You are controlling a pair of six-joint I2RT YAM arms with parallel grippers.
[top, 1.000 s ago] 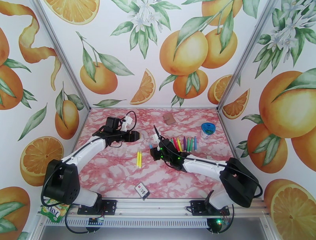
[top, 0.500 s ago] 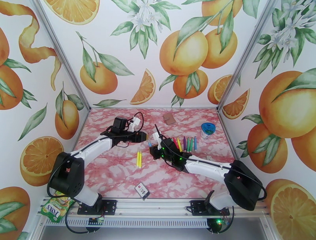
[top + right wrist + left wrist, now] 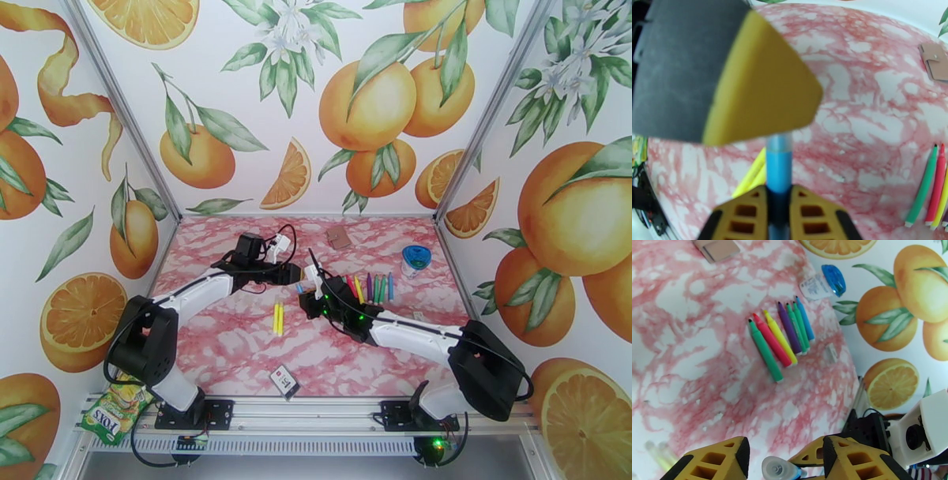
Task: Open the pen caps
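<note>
Left arm (image 3: 193, 290), right arm (image 3: 411, 331) — white shells, black joints, looped black cables. Left gripper (image 3: 785, 449) — yellow fingers (image 3: 717, 461) with square cut-outs. Green lights on right arm.

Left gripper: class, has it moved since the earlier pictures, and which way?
Yes. The left gripper has slid right, past the yellow pens, toward the blue pen in the right gripper.
</note>
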